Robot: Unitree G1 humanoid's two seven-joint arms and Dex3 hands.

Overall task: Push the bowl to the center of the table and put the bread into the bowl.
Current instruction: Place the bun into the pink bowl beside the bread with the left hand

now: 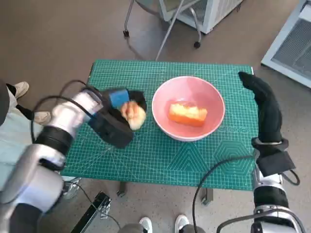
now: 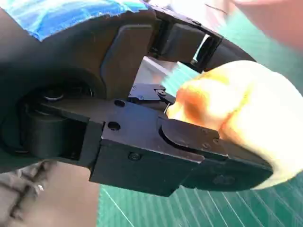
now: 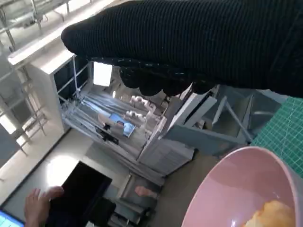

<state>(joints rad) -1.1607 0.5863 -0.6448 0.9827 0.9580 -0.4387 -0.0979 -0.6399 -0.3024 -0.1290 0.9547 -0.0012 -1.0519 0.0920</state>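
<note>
Head view shows the left robot hand (image 1: 116, 119) clamped on a pale golden bread roll (image 1: 133, 115) just beside the pink round bowl (image 1: 188, 108), mid-counter (image 1: 160, 160), already holding orange bread (image 1: 187, 113). Right robot hand (image 1: 265, 109) hangs empty, fingers together. Releasing early risks the roll striking the rim and rolling away.

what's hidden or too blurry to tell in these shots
- Left robot hand, head view: motion blur hides how its fingers lie on the bread roll.
- Bowl, right wrist view: cut off by the picture's edge.
- Right robot hand: its fingers are hard to tell apart in the head view.
</note>
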